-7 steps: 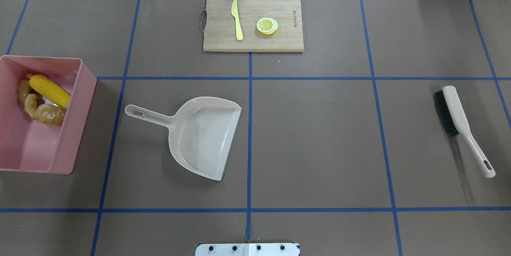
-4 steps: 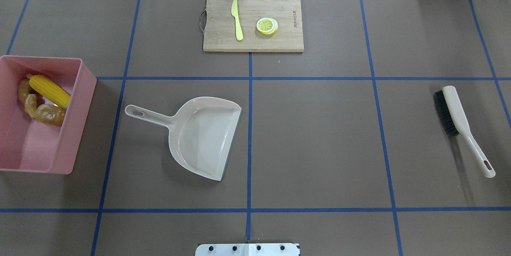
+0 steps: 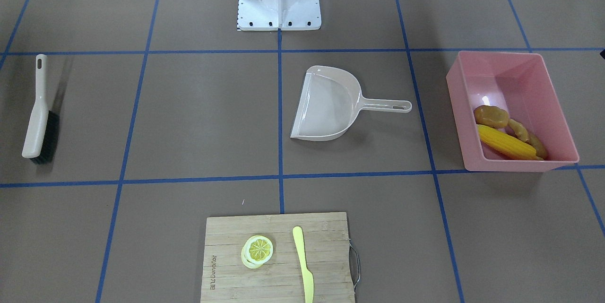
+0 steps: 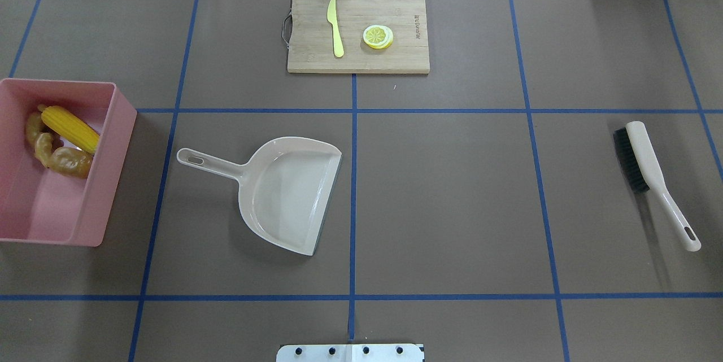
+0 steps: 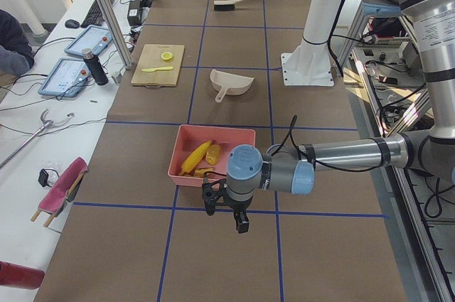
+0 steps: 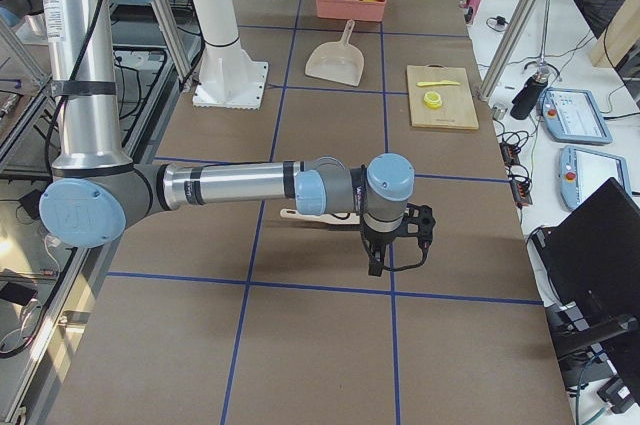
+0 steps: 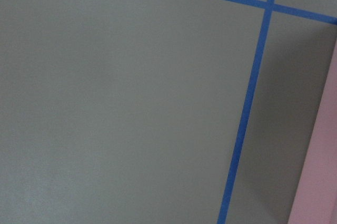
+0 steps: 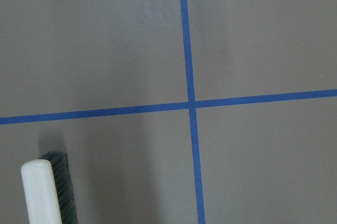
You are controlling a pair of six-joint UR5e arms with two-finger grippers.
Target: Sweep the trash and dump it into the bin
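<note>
The pink bin (image 4: 116, 125) stands at the table's left edge. It holds the yellow corn cob (image 4: 70, 127), the tan ginger-like root (image 4: 40, 146) and the brown potato (image 4: 72, 162). The front view shows the bin (image 3: 456, 99) with the corn (image 3: 505, 142), root (image 3: 522, 132) and potato (image 3: 491, 116) inside. My left gripper (image 5: 224, 217) hangs beside the bin's near wall, seen only in the left side view. My right gripper (image 6: 395, 255) hangs near the brush, seen best in the right side view. Both are open.
A translucent white dustpan (image 4: 288, 192) lies left of centre, handle toward the bin. A brush (image 4: 649, 164) lies at the right; its tip shows in the right wrist view (image 8: 42, 192). A cutting board (image 4: 358, 29) with a knife (image 4: 336, 29) and lemon slice (image 4: 378, 36) sits far centre.
</note>
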